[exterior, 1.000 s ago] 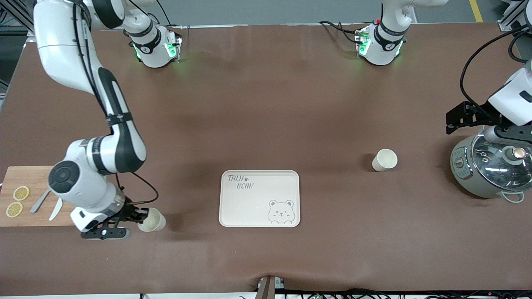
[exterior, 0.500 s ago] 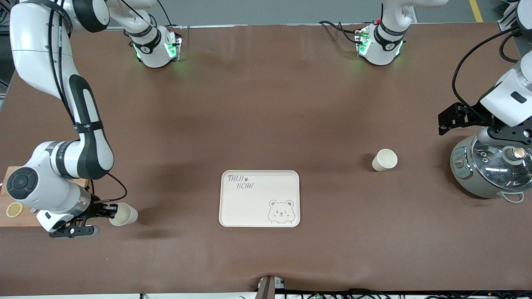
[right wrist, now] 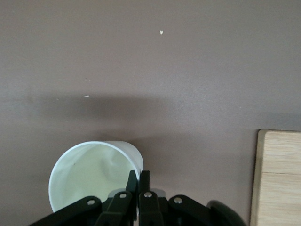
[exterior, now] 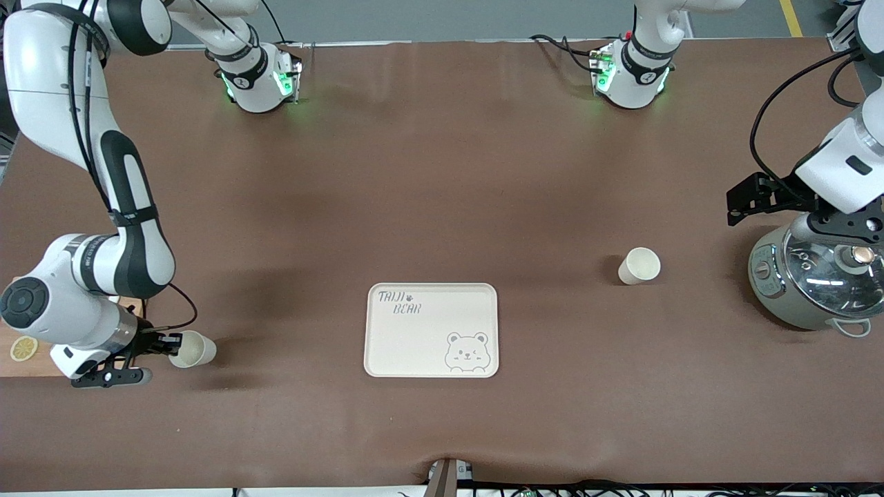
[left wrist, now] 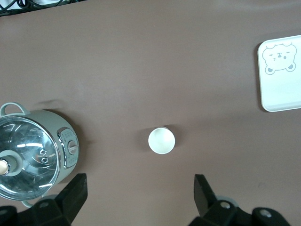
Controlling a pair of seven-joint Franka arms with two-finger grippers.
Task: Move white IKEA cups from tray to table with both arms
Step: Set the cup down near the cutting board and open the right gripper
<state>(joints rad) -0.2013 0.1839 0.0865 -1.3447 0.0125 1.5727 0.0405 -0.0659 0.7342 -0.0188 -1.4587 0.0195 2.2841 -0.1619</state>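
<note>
One white cup [exterior: 194, 348] is pinched by its rim wall in my right gripper [exterior: 168, 342], which is shut on it just above the table beside the wooden board. In the right wrist view the fingertips [right wrist: 139, 178] clamp the wall of this cup [right wrist: 89, 174]. The second white cup [exterior: 639, 266] stands upright on the table between the tray and the cooker. My left gripper [exterior: 737, 206] is open and empty, up over the table beside the cooker. In the left wrist view the second cup [left wrist: 161, 140] lies a little ahead of the left gripper [left wrist: 139, 195].
A cream bear-printed tray [exterior: 414, 345] lies mid-table, nearer the front camera, and shows in the left wrist view [left wrist: 282, 89]. A grey rice cooker with a glass lid [exterior: 815, 279] stands at the left arm's end. A wooden board [exterior: 21, 369] with lemon slices lies at the right arm's end.
My right gripper has carried its cup away from the tray toward the right arm's end of the table. My left gripper has shifted slightly toward the second cup.
</note>
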